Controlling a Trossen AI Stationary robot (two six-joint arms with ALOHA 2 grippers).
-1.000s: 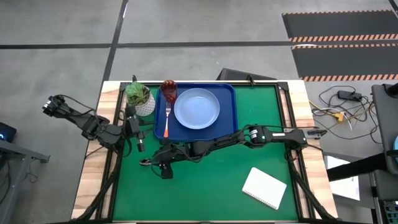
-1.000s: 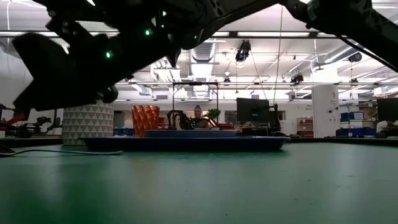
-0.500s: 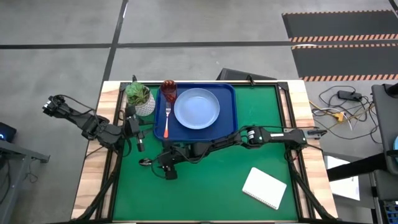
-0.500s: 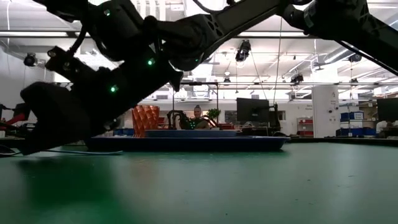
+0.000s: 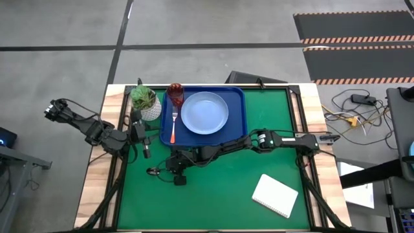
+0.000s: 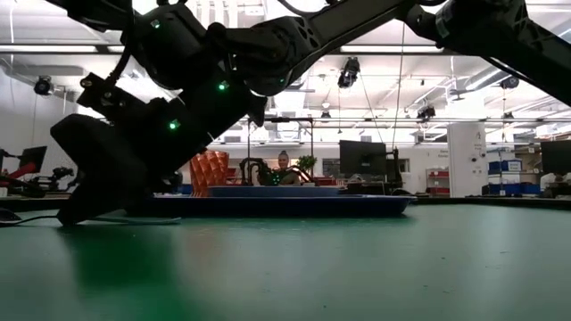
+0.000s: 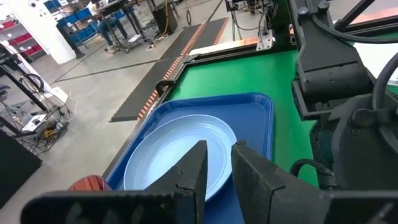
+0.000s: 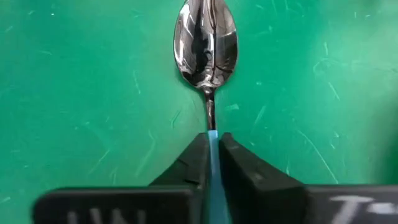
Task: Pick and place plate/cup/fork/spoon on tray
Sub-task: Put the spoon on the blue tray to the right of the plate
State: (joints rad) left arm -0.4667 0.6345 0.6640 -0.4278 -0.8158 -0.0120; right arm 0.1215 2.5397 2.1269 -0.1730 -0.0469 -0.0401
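While the right tool [image 8: 212, 163] pinches its blue handle, the spoon [image 8: 206, 46] points bowl-first straight ahead along the fingers.

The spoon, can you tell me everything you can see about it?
The spoon has a shiny silver metal bowl, a thin metal neck and a light blue handle. It lies flat on the green mat, bowl facing up, just in front of the tray and not on it. The right gripper has its two dark fingers closed on the blue handle, just behind the neck. In the high view only the bowl peeks out past the gripper. Nothing else touches it.
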